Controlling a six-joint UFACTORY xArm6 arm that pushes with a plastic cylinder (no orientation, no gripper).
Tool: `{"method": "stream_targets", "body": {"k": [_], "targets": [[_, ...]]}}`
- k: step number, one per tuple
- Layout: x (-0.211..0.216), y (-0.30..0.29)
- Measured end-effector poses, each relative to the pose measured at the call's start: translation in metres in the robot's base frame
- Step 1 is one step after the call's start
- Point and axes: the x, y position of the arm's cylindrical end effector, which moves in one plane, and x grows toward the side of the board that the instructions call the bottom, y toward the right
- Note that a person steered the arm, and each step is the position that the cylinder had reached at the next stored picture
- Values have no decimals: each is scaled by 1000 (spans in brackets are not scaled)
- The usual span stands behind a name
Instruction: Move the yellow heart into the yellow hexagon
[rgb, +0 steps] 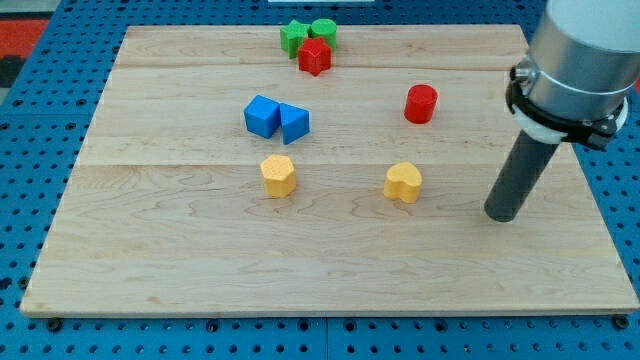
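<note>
The yellow heart (403, 183) lies on the wooden board (200, 260), right of centre. The yellow hexagon (279, 175) lies to its left, well apart from it. My tip (502, 214) rests on the board to the right of the yellow heart and slightly lower in the view, with a clear gap between them. The dark rod rises from it to the arm at the view's top right.
A blue cube (262, 116) and a blue triangular block (294, 123) touch above the hexagon. A red cylinder (421, 103) stands above the heart. A green star (294, 38), a green cylinder (323, 32) and a red star (314, 57) cluster at the top edge.
</note>
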Motion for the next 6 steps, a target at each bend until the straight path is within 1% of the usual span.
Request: {"method": "stream_targets", "body": {"k": [1, 2, 3, 4, 6], "targets": [[-12, -22], [-13, -47], [-13, -49], [-13, -19], [-13, 91]]}}
